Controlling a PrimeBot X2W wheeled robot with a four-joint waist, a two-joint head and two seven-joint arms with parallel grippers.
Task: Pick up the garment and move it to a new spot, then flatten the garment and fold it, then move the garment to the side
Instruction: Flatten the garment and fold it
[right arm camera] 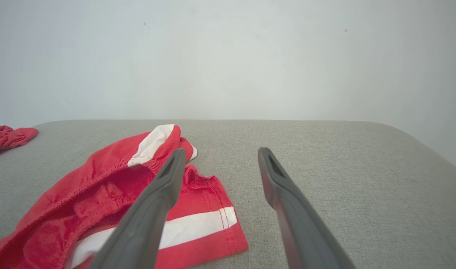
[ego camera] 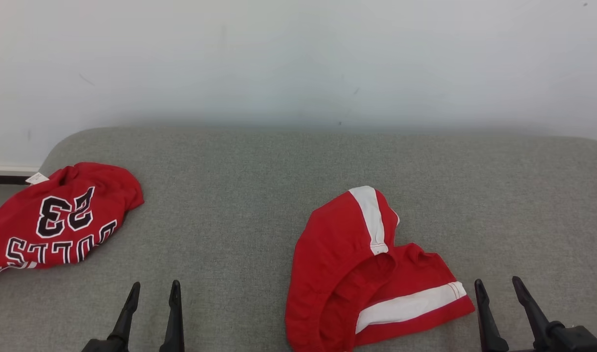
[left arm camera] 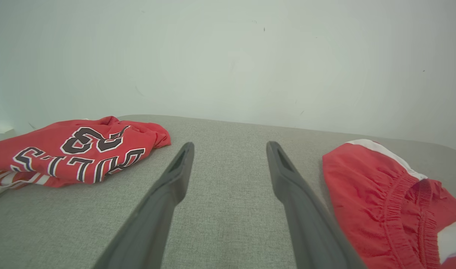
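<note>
Red shorts (ego camera: 347,264) lie crumpled on the grey cushion (ego camera: 259,186), lower centre-right of the head view. Right gripper (ego camera: 497,280) just beside them, fingers spread, empty. Left gripper (ego camera: 155,283) likewise spread, empty. Red jersey (ego camera: 58,220) at left edge.

The red shorts (ego camera: 337,264), left of the right gripper (ego camera: 497,280), run off the head view's lower edge. In the right wrist view one finger (right arm camera: 153,209) covers part of their white stripe. The red jersey (ego camera: 58,220), left of the left gripper (ego camera: 156,283), is cut by the frame edge, and its white tag (ego camera: 36,178) is too small to read.
</note>
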